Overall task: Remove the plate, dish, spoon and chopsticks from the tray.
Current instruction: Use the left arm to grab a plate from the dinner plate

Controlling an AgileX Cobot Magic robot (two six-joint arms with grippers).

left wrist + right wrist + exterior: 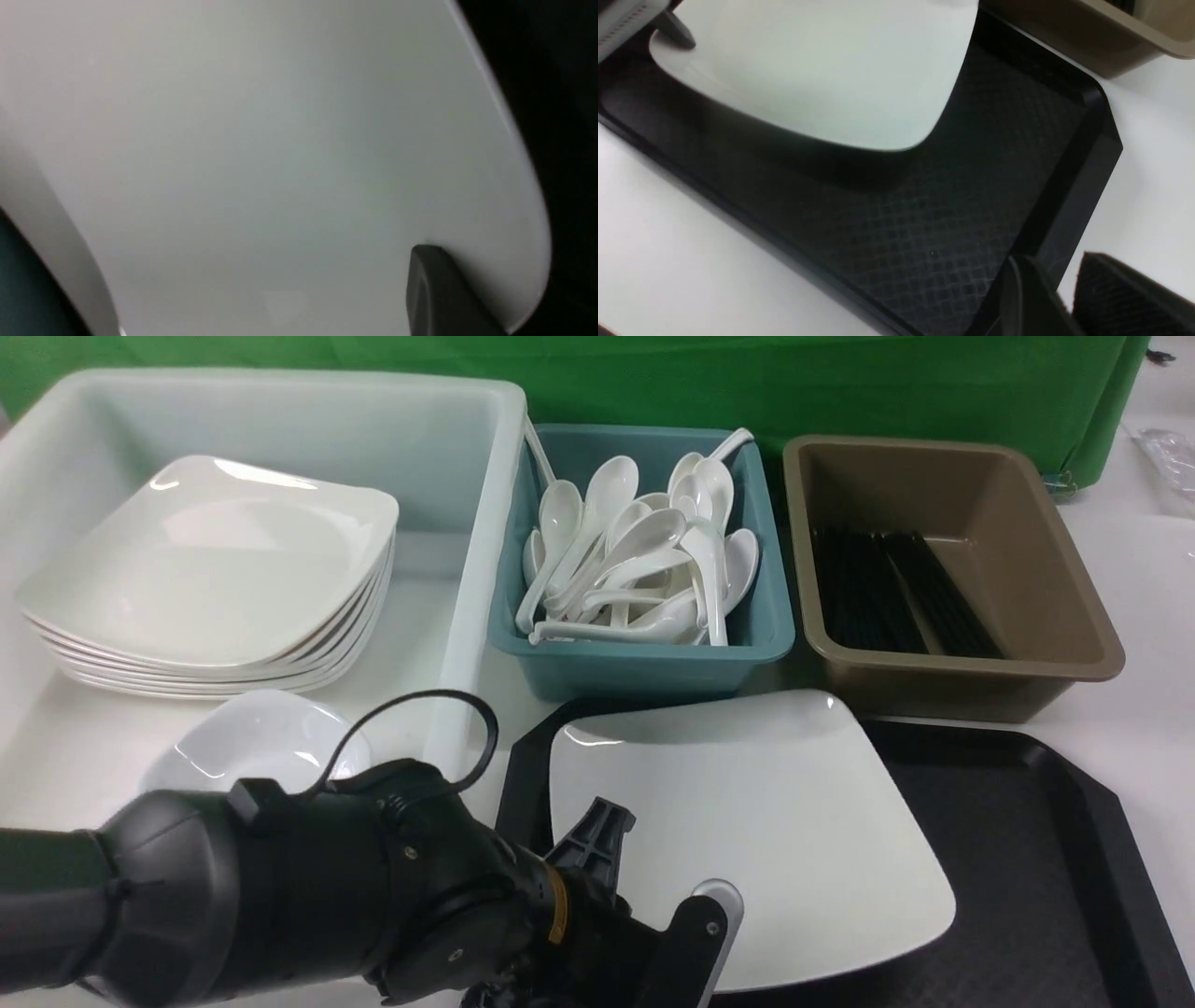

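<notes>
Green cloth (653,383) behind — perhaps a curtain — white tabletop (1148,728).

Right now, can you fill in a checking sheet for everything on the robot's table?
Surface: white table, black tray on it.
Job's things: plate held just above the tray; dish in the white tub; spoons in the teal bin; chopsticks in the brown bin.
Clutter: stack of plates in the tub.
Grippers: left gripper holding the plate's near rim, one finger on top; right gripper open near the tray's rim, holding nothing.
Cables: black cable loop on the left arm.
Surroundings: green cloth behind the bins.
</notes>
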